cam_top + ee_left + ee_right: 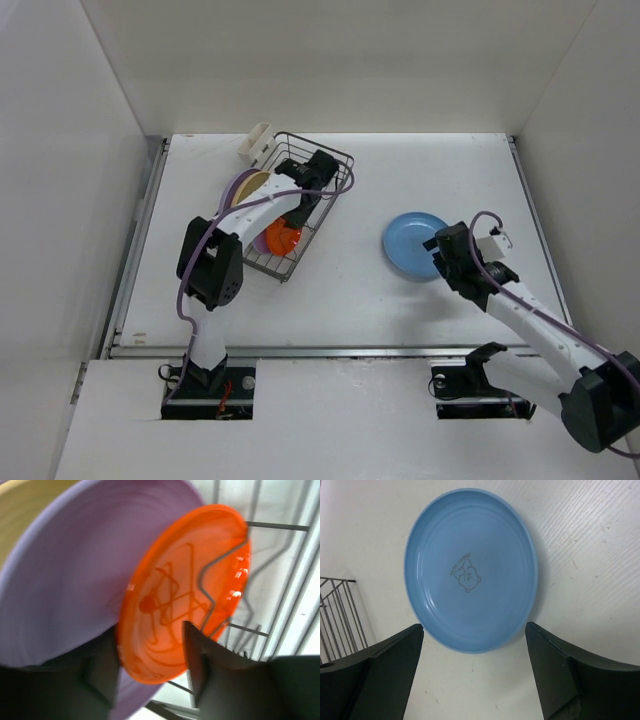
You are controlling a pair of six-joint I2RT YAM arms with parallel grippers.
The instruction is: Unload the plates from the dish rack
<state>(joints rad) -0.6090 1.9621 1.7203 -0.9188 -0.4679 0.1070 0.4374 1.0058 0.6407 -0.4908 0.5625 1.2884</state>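
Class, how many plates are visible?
5: light blue plate on the table; in the dish rack, far lavender plate, tan-yellow plate, near lavender plate, orange plate. Others may be hidden.

Robot lab cell, white table (400,170) boxed in by plain white walls (330,60), left arm (212,265) and right arm (540,325) bolted at near edge
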